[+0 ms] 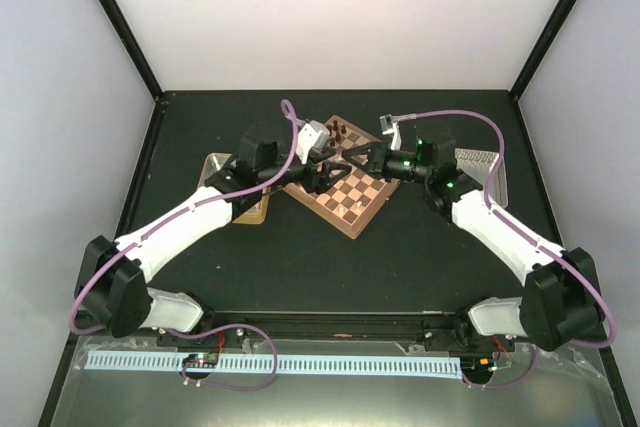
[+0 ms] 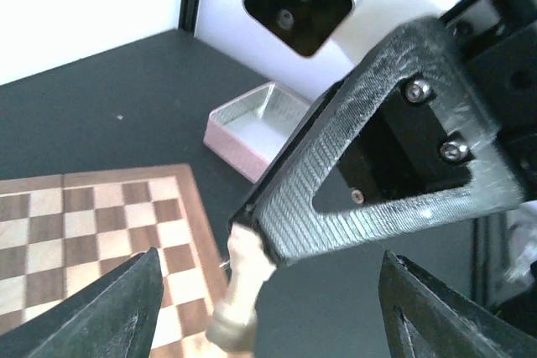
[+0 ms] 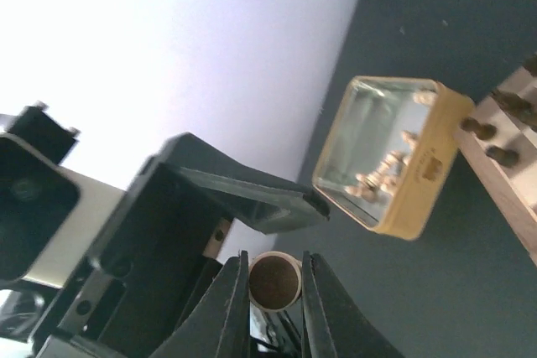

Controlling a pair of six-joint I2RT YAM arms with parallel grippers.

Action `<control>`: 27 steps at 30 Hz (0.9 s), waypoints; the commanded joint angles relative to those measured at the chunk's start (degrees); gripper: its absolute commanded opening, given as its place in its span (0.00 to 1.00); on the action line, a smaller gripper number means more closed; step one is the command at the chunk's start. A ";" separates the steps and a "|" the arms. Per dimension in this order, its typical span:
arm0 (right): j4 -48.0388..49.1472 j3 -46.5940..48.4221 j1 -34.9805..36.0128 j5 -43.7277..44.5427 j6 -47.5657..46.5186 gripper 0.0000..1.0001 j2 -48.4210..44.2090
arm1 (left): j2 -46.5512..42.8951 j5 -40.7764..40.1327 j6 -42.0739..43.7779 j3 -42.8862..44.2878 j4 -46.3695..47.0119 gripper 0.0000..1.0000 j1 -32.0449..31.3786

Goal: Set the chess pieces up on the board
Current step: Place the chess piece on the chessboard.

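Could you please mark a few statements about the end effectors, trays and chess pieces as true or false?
1. The right end effector is shut on a pale chess piece. True.
2. The left end effector is clamped shut. False: its jaws stand wide open.
3. The tan tray holds pale pieces. True.
4. The dark pieces stand in the tan tray. False: they stand on the board.

Left arm (image 1: 190, 215), right arm (image 1: 500, 232): white shells, black joints and bases. Purple cable (image 1: 460, 113) loops along each. Fingers (image 2: 336, 182) black, ribbed; silver screws (image 2: 454, 151). Green lights (image 1: 420, 143) on right wrist.
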 commanded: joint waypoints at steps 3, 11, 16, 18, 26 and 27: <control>27.19 -4.81 -2.15 -4.09 22.50 0.05 -1.97 | -3.31 3.18 -26.33 -4.05 20.11 0.73 0.87; 47.92 -9.02 -2.29 -3.72 40.56 0.05 1.13 | -0.27 8.79 -43.71 -7.55 44.28 0.60 0.95; 52.09 -9.30 -2.29 -3.33 44.04 0.05 2.49 | 1.38 8.66 -45.47 -7.10 46.11 0.39 1.00; 51.87 -9.51 -2.29 -2.94 44.02 0.05 2.35 | 1.37 8.42 -45.28 -7.22 45.66 0.32 1.02; 47.13 -9.97 -2.28 -2.73 39.91 0.05 1.65 | -0.38 4.45 -41.41 -6.78 39.64 0.08 0.95; 45.95 -9.92 -2.29 -2.66 38.90 0.05 1.44 | -0.37 4.18 -40.62 -6.46 38.61 0.06 0.99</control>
